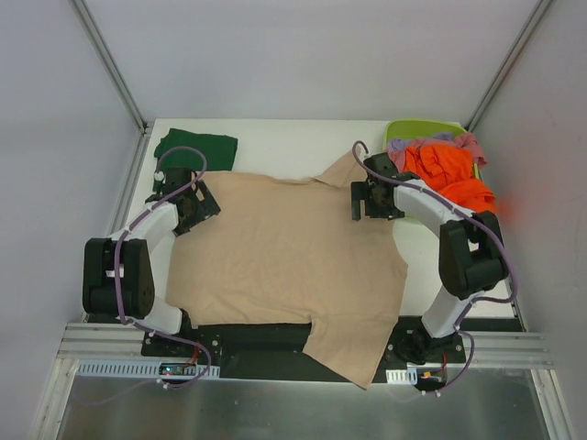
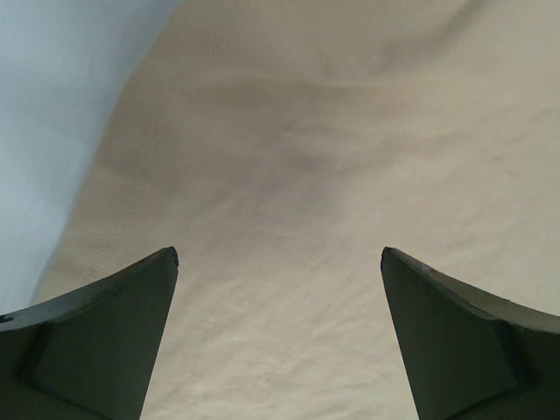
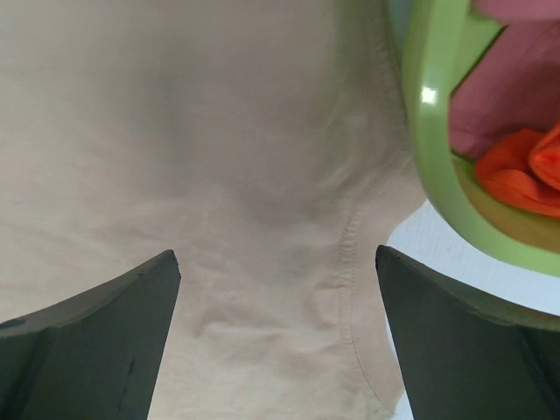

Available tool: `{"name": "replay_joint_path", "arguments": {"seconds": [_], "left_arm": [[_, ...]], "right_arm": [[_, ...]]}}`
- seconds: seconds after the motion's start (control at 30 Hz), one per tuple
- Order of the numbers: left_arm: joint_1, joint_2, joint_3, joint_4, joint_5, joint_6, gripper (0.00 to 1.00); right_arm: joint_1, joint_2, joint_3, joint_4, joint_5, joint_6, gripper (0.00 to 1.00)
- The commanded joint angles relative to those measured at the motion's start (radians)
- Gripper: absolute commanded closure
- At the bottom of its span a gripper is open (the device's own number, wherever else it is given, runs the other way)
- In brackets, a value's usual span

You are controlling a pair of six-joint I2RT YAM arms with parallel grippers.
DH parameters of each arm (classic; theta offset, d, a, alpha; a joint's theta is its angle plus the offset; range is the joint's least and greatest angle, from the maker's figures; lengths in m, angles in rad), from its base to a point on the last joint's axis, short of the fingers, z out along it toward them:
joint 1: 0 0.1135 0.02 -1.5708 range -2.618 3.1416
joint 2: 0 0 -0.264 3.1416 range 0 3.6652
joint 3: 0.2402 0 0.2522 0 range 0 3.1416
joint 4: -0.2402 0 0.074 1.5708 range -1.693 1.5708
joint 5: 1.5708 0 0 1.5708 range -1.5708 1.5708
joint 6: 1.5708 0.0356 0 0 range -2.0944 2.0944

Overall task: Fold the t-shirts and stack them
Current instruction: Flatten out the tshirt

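we see the beige-tan t-shirt [image 1: 284, 257] spread flat over the middle of the white tabletop [image 1: 293, 137], one near corner draping past the near edge by the right arm's base, one sleeve pointing to the far right. left hand [image 1: 195, 209] sits over the shirt's far left corner, fingers [image 2: 105, 332] spread wide, with only tan cloth and a stitched hem showing between them, nothing pinched. right hand [image 1: 369, 198] is over the shirt's far right part by the sleeve, fingers [image 3: 96, 341] also spread wide, holding nothing. its wrist view shows a sleeve seam below and the rim of the lime-green basket [image 3: 437, 157] just beside. dark green t-shirt [image 1: 195, 147] lies folded at the far left corner of the tabletop, near the beige one's edge, and we cannot tell if they touch. the basket sits at the far right corner and holds a bunched heap: orange t-shirt [image 1: 448, 176] in front, pink t-shirt [image 1: 471, 145] and lilac t-shirt [image 1: 409, 150] behind it
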Motion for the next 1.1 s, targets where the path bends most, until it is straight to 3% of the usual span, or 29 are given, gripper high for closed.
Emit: {"name": "replay_joint_path", "arguments": {"seconds": [0.0,0.2,0.83,1.07], "left_arm": [[0.002,0.040,-0.012,0.008,0.011,-0.036,0.01],[0.011,0.064,-0.016,-0.026,-0.140,-0.044,0.01],[0.038,0.091,0.007,-0.075,-0.164,-0.067,0.01],[0.037,-0.003,0.088,-0.084,-0.091,-0.030,0.01]], "right_arm": [[-0.017,0.054,-0.008,0.074,-0.017,0.039,0.04],[-0.028,0.116,-0.003,0.112,-0.017,0.039,0.04],[-0.071,0.135,-0.018,0.082,0.133,0.128,0.04],[-0.033,0.071,0.072,0.077,0.035,0.037,0.04]]}}
